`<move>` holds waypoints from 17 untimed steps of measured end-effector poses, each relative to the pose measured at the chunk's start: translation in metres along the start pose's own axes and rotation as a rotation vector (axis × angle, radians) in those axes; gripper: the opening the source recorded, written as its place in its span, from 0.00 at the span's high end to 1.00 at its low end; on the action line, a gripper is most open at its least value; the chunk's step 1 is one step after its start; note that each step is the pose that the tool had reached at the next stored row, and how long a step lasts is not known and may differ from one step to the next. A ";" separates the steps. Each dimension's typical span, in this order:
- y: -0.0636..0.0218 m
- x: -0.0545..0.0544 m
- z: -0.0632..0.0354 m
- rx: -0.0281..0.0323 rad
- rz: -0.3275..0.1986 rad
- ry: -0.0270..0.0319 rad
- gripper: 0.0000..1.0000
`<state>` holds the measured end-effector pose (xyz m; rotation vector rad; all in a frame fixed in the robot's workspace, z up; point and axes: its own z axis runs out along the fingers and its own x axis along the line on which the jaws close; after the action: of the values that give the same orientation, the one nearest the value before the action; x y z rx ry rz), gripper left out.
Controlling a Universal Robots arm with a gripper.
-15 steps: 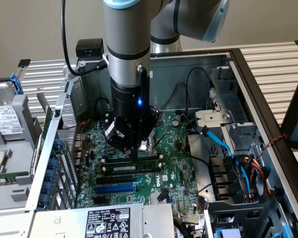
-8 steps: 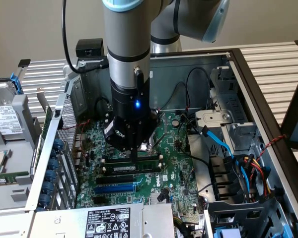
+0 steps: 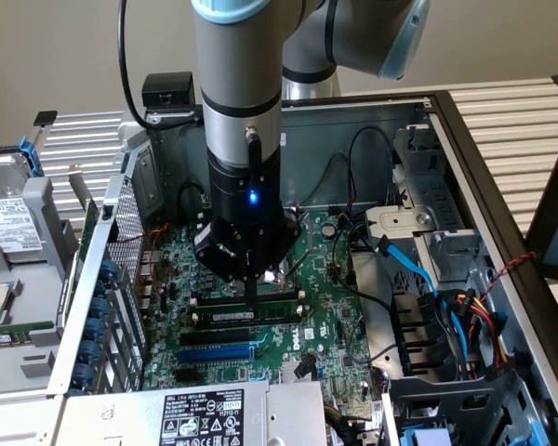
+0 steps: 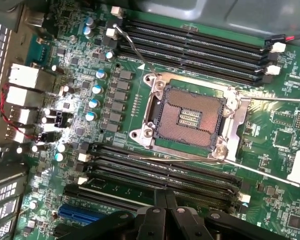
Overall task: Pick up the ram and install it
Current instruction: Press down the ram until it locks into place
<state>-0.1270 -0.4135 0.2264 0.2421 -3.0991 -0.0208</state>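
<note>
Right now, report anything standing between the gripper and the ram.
Nothing visible. The shut gripper stands right above the ram, which lies along the black memory slots; whether they touch is unclear.

From my exterior view the light is even and fairly soft, the pale wall behind bright, the inside of the computer case (image 3: 465,177) dimmer, with the arm (image 3: 238,111) shading the motherboard (image 3: 330,321) under it and a small blue LED (image 3: 252,196) glowing on the wrist. Wrist view is brighter, with white glare blown out over the capacitors (image 4: 92,102) and rear ports (image 4: 27,80). The end effector (image 4: 165,220) is a dark, soft-focus shape up close; the CPU socket (image 4: 190,117) is sharp.
</note>
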 end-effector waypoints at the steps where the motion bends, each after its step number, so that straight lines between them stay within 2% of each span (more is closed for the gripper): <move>1: 0.0000 0.000 0.0002 -0.0004 0.018 -0.0002 0.89; 13: 0.0000 0.000 0.0033 -0.0070 0.227 -0.0036 0.89; 17: 0.0000 0.000 0.0034 -0.0077 0.238 -0.0039 0.89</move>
<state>-0.1270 -0.4135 0.2230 -0.1283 -3.1078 -0.0269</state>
